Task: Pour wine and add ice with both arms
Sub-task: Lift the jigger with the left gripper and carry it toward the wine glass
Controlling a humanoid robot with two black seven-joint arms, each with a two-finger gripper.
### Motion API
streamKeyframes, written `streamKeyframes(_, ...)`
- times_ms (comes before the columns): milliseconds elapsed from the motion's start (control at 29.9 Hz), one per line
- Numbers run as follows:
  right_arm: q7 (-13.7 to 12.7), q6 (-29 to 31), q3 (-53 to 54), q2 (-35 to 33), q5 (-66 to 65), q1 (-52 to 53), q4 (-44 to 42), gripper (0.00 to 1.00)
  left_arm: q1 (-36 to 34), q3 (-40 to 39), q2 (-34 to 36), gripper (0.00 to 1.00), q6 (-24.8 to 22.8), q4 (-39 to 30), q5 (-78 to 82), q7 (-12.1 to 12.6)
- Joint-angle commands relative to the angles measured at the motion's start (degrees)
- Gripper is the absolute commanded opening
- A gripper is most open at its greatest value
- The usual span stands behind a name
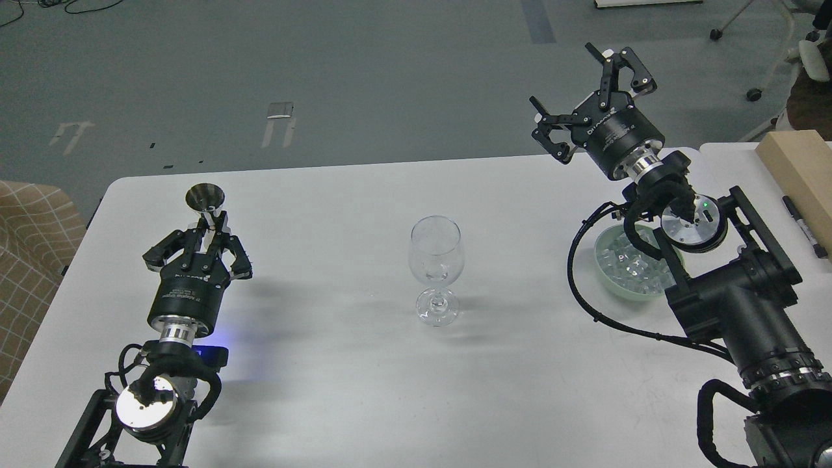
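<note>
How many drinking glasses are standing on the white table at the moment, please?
1. The clear stemmed wine glass stands upright near the middle of the table, between the two arms. Nothing in view seems large enough to hide another.

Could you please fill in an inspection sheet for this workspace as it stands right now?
Surface: white table, no spills seen.
Job's things: empty wine glass upright mid-table; ice cubes in a pale green bowl at right, partly hidden by the right arm; steel jigger held upright.
Clutter: black marker and wooden block on the adjoining table at right.
Grippers: left end effector shut on the jigger; right end effector open, empty, raised beyond the bowl.
Cables: black cable loops from the right arm beside the bowl.
Surroundings: grey floor, checked fabric at left, chair wheels at the top right.
</note>
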Motion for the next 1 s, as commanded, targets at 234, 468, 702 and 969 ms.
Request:
streamKeyframes(234,0.00,0.00,0.08,0.00,0.00,0.06,-0.15,1.00,-0.56,2.76,0.82,0.00,-0.80,-0.01,1.53,0.09)
streamKeyframes(468,0.00,0.09,-0.01,0.00,0.00,0.06,-0.33,1.00,-1.44,5.49,1.79,0.00,-1.77,-0.10,2.31,0.09)
streamKeyframes(702,0.00,0.00,-0.01,0.00,0.00,0.06,-0.33,1.00,-1.53,6.63,1.44,0.00,-1.77,-0.01,5.66,0.09)
streamKeyframes(969,0.00,0.00,-0.01,0.00,0.00,-0.03,-0.33,1.00,-1.70,7.25,1.35,0.00,-1.77,-0.01,6.19,-0.35)
